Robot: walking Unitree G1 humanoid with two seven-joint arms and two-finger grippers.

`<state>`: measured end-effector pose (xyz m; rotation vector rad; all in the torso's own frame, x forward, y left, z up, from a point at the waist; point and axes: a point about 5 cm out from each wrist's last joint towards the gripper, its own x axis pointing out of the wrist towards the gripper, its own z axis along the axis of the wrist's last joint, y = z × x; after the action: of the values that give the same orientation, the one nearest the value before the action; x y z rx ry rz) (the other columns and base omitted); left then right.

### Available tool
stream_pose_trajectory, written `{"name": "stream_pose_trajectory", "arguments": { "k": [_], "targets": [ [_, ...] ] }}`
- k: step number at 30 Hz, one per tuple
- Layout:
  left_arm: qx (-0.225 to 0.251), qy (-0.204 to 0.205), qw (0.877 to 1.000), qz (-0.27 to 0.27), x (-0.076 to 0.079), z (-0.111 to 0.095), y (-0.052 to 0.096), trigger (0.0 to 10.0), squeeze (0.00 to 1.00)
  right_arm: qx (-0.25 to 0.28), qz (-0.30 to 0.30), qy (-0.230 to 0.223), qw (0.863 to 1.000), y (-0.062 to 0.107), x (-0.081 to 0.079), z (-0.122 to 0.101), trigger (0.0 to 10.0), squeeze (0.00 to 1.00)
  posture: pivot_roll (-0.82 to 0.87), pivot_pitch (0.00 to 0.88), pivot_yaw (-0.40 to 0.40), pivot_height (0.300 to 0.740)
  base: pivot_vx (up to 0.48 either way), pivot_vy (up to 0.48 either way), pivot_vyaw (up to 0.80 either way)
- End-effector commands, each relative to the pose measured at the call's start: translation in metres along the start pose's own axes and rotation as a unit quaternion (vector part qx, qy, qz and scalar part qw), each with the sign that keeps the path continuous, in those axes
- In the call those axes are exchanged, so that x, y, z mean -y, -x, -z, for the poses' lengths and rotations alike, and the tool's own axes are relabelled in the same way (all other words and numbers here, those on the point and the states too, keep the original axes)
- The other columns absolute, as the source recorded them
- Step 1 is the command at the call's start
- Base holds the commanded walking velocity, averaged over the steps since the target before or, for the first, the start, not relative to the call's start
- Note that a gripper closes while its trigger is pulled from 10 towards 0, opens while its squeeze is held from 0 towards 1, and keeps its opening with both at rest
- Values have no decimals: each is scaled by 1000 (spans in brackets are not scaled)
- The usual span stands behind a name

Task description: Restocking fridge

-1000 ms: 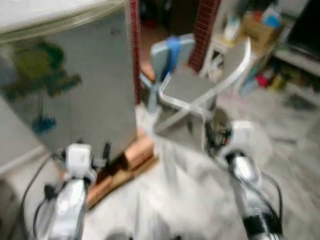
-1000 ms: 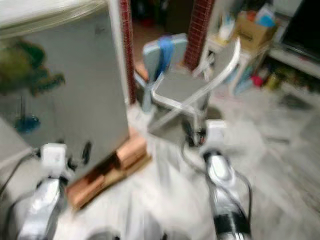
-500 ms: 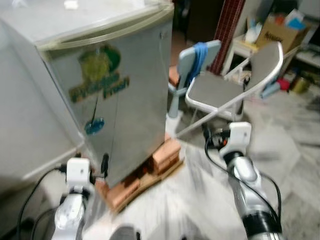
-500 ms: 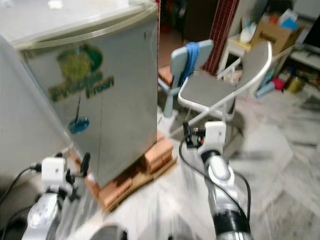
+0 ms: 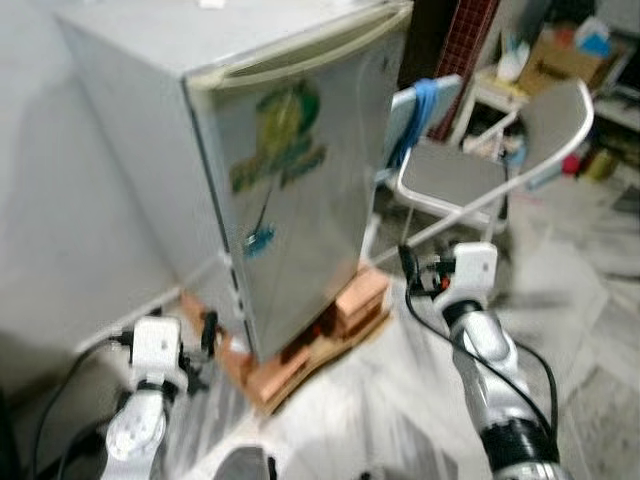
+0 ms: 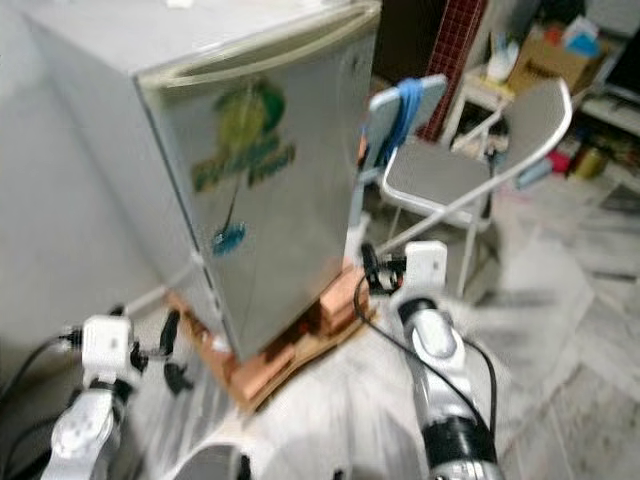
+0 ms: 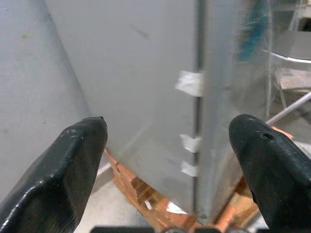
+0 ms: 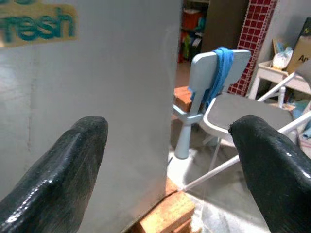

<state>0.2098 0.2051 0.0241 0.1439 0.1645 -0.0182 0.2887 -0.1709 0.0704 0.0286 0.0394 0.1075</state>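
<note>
Fridge (image 5: 290,170) door shut, contents hidden; sticker lettering blurred.

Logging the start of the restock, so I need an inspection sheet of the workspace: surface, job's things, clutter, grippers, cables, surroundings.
Surface: pale marbled floor; picture somewhat blurred.
Job's things: silver fridge, door shut, green and blue stickers on the front, raised on bricks and a wooden board. No groceries seen.
Clutter: folding chair and a small blue chair with blue cloth beside the fridge.
Grippers: left gripper open, empty, facing the fridge's side edge; right gripper open, empty, facing the fridge front.
Cables: black cables loop along both arms.
Surroundings: red tiled pillar, cardboard box on a white stand.
</note>
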Motion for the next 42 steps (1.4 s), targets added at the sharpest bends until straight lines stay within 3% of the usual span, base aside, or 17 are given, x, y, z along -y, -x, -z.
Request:
{"name": "stream_pose_trajectory", "arguments": {
  "k": [1, 13, 19, 33, 42],
  "targets": [
    [-2, -8, 1000, -3, -7, 0, 2, 10000, 0, 9, -8, -2, 1000, -4, -7, -5, 10000, 0, 117, 0, -44, 740, 0, 0, 0],
    [-8, -7, 1000, -8, -12, 1, 2, 10000, 0, 6, -11, 2, 1000, -4, -6, -4, 10000, 0, 119, 0, -49, 740, 0, 0, -624],
    [-12, -3, 1000, -4, -11, 3, 3, 10000, 0, 5, -13, 3, 1000, -3, -7, -3, 10000, 0, 118, 0, -49, 740, 0, 366, -783],
    [-18, -1, 1000, 4, -8, 5, 6, 10000, 0, 4, -17, 4, 1000, -5, -8, -3, 10000, 0, 122, 0, -49, 740, 0, 480, 0],
    [-13, -2, 999, 45, 1, 5, 11, 10000, 0, -6, -14, 5, 1000, -2, -7, 1, 10000, 0, 119, 0, -54, 740, 0, 267, -317]
  ]
}}
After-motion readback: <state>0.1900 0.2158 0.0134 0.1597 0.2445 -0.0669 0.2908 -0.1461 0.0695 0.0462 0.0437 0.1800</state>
